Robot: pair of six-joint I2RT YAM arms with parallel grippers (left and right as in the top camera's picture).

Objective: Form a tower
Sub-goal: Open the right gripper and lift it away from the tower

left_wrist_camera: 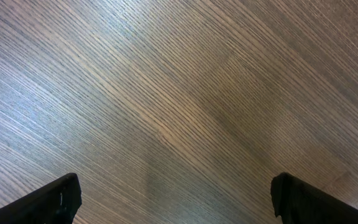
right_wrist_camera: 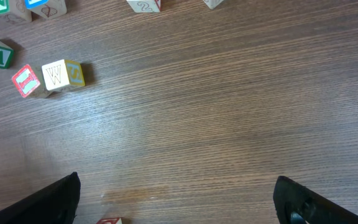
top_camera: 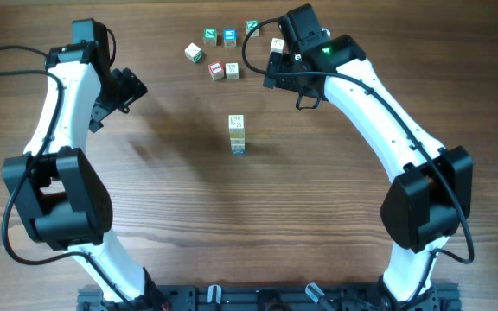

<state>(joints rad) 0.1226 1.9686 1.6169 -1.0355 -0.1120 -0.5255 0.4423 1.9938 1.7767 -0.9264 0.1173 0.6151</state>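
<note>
Plainly both claws gape wide, holding nothing: left gripper (top_camera: 128, 89) hangs over the table (top_camera: 188, 216), right gripper (top_camera: 273, 67) near the loose cubes (top_camera: 232, 72). Tower (top_camera: 238, 134) stands upright mid-table, apart from both

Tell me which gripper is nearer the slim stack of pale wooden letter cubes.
Right. The right gripper hangs just beyond the stack, slightly to its right; the left gripper is farther off to its left.
</note>
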